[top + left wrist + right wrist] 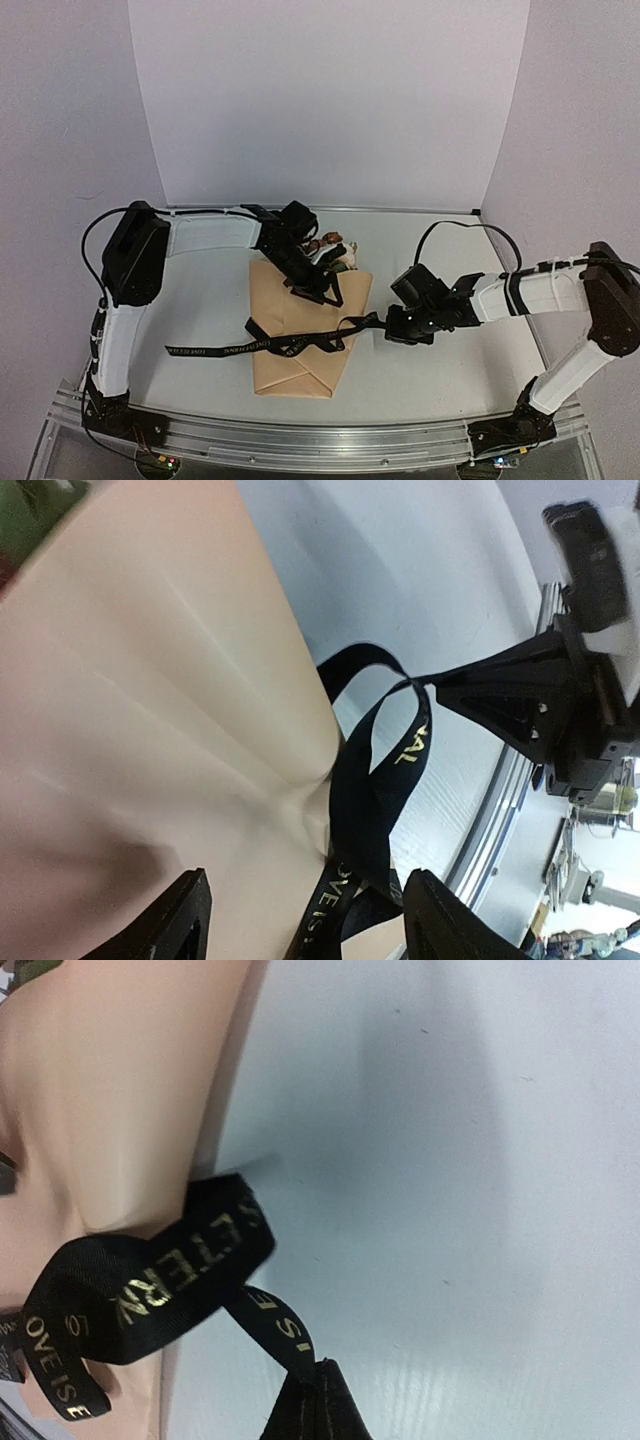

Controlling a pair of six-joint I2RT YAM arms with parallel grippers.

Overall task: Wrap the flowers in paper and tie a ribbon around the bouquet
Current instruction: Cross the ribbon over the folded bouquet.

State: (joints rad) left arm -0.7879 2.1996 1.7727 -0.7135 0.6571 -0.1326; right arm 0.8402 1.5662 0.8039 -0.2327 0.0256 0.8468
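My right jaws are pinched shut on the ribbon (160,1290), gripping it near one end just beside the right edge of the bouquet (298,345). From that grip the black band runs in loose loops across the middle of the bundle. Its other tail lies flat on the worktop (450,380), trailing out to the left.

My left jaws stand open over the upper half of the bouquet and hold nothing. Their two fingers (185,915) are spread wide apart, with tan paper (150,730) and a stretch of ribbon showing between them, unclamped.

The bouquet lies flat in the middle of the worktop, its folded narrow end toward the near edge. The flowers (338,257) poke out at the far end: cream and orange-brown blooms with a little green, right beside my left wrist.

The worktop is pale grey-white and matte, and up close it shows a fine grain. An aluminium rail (330,440) runs along its near edge, where both my bases are bolted. A plain white backdrop panel (320,100) stands behind the far edge, with lilac walls (60,120) on either side. Past the rail, the left wrist view catches only blurred clutter that I cannot make out.
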